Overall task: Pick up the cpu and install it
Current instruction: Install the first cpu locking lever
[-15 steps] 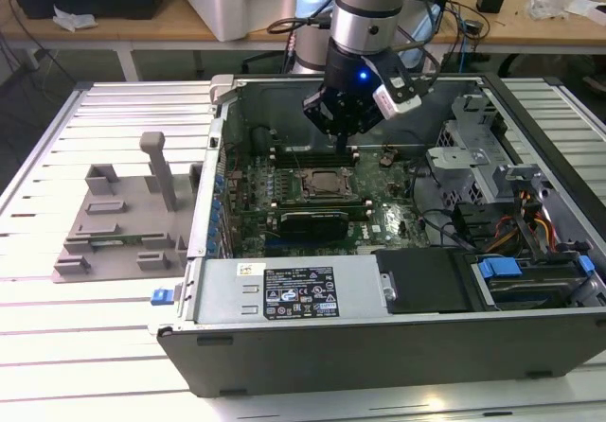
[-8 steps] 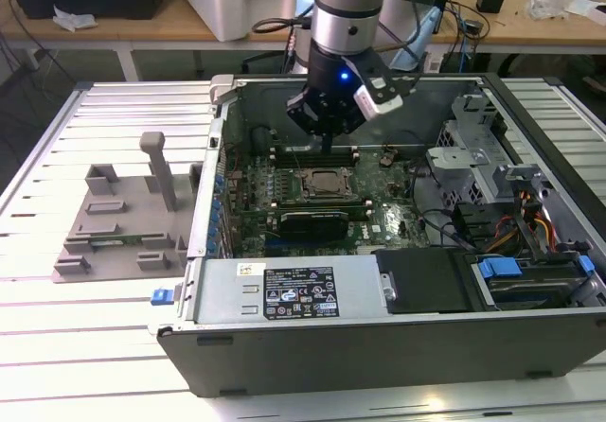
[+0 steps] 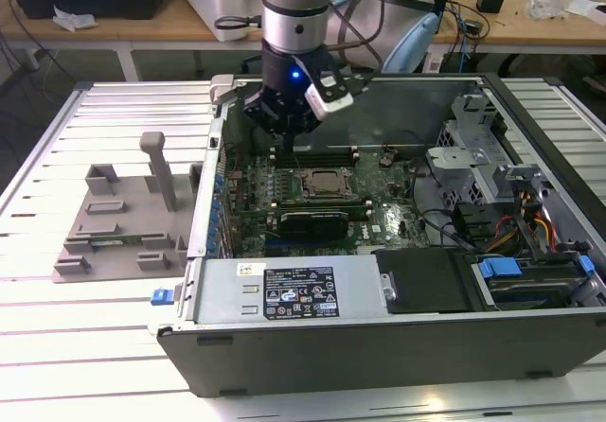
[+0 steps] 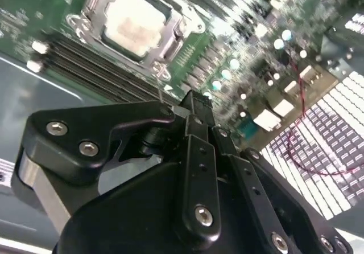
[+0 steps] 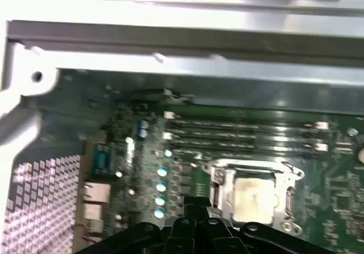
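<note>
The black metal gripper [image 3: 287,131] hangs inside the open grey steel computer case [image 3: 398,332]; its fingers are shut. Below and just beyond, the flat square silvery cpu [image 3: 327,182] lies in the metal-framed socket [image 3: 301,191] of the green motherboard [image 3: 393,219].

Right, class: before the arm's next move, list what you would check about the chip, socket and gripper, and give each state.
1. Chip lies inside the socket: ok.
2. Chip seated flat: cannot tell.
3. Gripper apart from the chip: ok.
4. Socket latch closed: cannot tell.
5. Case open above the board: ok.
</note>
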Available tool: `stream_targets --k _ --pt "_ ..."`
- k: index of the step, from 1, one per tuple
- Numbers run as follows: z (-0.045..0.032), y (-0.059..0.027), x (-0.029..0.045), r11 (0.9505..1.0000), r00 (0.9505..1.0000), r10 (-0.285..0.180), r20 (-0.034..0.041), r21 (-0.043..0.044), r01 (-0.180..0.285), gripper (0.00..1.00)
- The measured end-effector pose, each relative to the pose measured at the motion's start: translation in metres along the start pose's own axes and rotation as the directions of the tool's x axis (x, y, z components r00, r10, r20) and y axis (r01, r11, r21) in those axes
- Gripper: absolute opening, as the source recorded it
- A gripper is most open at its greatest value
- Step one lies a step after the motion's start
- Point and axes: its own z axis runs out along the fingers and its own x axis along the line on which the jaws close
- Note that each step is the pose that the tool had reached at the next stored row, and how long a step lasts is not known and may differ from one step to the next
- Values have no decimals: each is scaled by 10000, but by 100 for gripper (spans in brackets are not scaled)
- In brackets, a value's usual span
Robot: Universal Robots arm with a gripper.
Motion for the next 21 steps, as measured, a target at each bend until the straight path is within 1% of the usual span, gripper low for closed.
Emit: stream_targets --k 1,3,9,10,12,13,14,15,16,19,20,21 --pt "5 31 47 10000 10000 0 0 0 0 11" --pt "10 76 93 10000 10000 2 -1 1 -2 11" --pt "42 246 82 10000 10000 0 -1 2 0 11" --pt "49 256 71 10000 10000 -1 0 0 1 11" --pt "49 252 2 10000 10000 1 -3 -1 -1 11" --pt "48 247 -72 10000 10000 2 -13 -1 -2 11" --pt "48 244 -123 10000 10000 3 -27 -2 -3 11" --pt "51 238 -202 10000 10000 4 -58 -4 -4 11" --pt "62 234 -254 10000 10000 7 -91 -7 -7 11" --pt "111 225 -336 10000 9999 10 -143 -8 -10 11" --pt "142 222 -363 10000 9999 11 -158 -9 -11 11" --pt "161 220 -377 10000 9999 11 -163 -9 -11 11"
